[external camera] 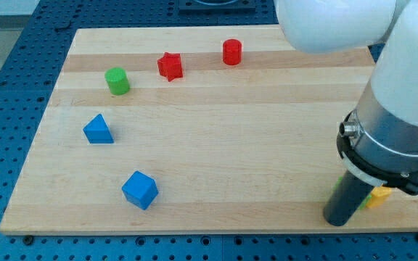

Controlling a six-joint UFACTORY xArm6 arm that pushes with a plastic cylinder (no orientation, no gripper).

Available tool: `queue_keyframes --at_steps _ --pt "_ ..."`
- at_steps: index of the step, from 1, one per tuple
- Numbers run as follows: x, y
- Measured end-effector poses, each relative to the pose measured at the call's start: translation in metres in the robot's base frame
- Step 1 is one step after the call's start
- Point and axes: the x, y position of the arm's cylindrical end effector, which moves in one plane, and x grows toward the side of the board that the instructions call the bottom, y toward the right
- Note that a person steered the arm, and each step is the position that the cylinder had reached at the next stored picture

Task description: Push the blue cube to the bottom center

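The blue cube (139, 190) lies on the wooden board (223, 123) at the view's lower left. My tip (335, 221) rests on the board at the view's lower right, far to the right of the cube. The dark rod rises from it into the white arm (398, 123). A yellow block (378, 196) and a sliver of a green block (337, 185) show just beside the rod, partly hidden by it.
A blue triangular block (98, 130) lies at the left. A green cylinder (117, 80), a red star (170, 66) and a red cylinder (231, 52) stand along the top. The board's bottom edge runs just below my tip.
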Motion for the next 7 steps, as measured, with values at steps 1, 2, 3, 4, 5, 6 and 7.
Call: queue_keyframes --at_steps 1,2,3,4,5,6,7 --pt "-0.007 0.0" --pt "-0.011 0.001" --pt "-0.011 -0.026" --pt "-0.024 -0.09" --pt "-0.063 -0.141" --pt "-0.094 -0.2" --pt "-0.098 -0.283"
